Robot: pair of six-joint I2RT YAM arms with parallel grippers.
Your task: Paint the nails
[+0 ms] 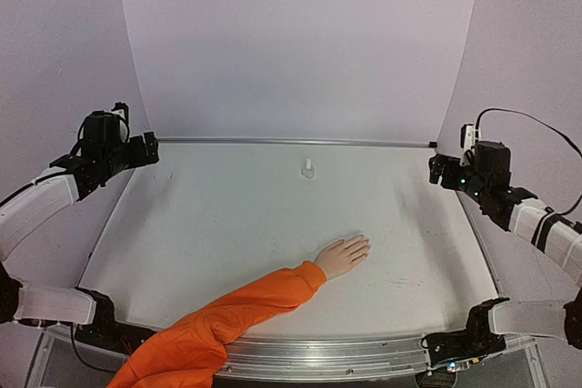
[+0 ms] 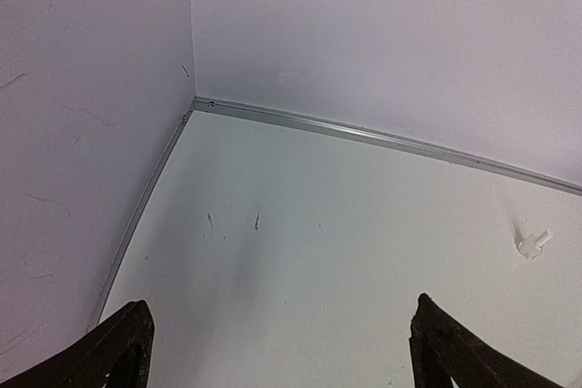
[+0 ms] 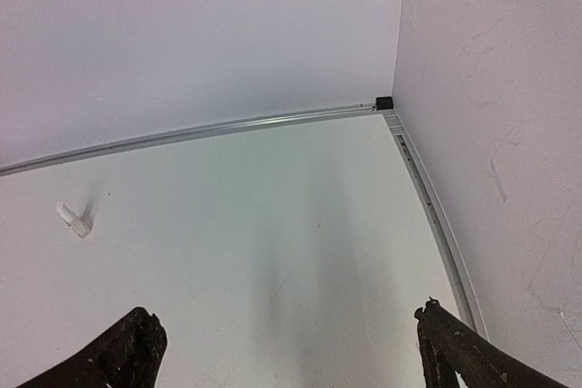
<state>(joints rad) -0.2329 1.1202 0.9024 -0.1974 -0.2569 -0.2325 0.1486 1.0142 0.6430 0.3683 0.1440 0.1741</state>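
Note:
A small pale peach mannequin hand point(image 1: 344, 256) with an orange sleeve point(image 1: 232, 313) lies palm down on the white table, fingers toward the right. Its nails at the fingertips point(image 1: 364, 244) are skin-coloured and too small to make out. A small white bottle point(image 1: 309, 169) stands near the back wall; it also shows in the left wrist view point(image 2: 531, 243) and the right wrist view point(image 3: 75, 220). My left gripper point(image 1: 145, 149) hovers at the far left, open and empty. My right gripper point(image 1: 438, 170) hovers at the far right, open and empty. Both are far from the hand.
White walls enclose the table on the left, back and right, with a metal rail point(image 1: 291, 142) along the back edge. The orange sleeve runs off the front edge at the lower left. The arm bases point(image 1: 473, 329) sit at the near corners.

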